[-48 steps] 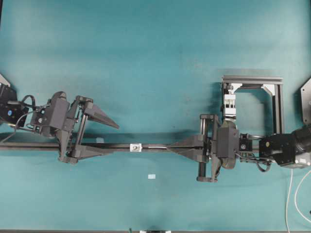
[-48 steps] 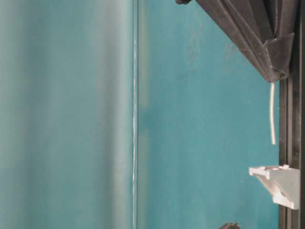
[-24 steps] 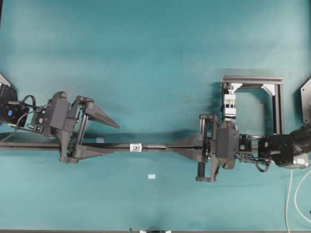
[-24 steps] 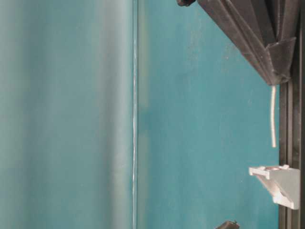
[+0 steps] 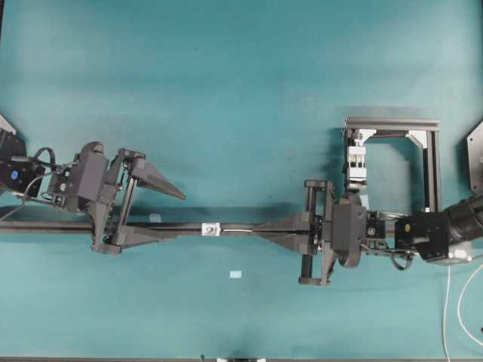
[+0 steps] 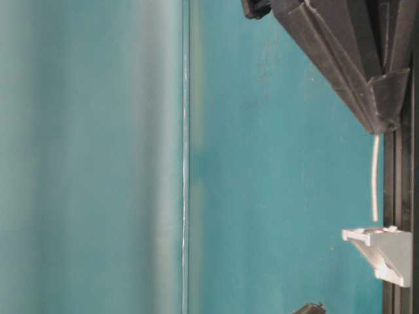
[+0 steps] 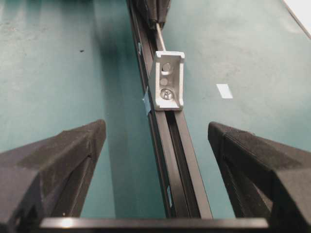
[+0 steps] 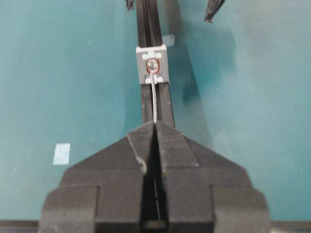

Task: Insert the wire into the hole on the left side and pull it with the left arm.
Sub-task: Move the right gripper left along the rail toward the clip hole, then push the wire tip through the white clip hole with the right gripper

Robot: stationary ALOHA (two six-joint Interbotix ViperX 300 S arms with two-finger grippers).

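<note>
Teal table stretched bare around a black rail. My right end effector was clamped on the wire, its tip at the hole; I judged slow, straight feeding best. My left end effector waited wide open, empty, straddling the rail.

Rail runs left to right across table. Fitting on rail, between left gripper and right gripper. Wire runs from right gripper to hole.
</note>
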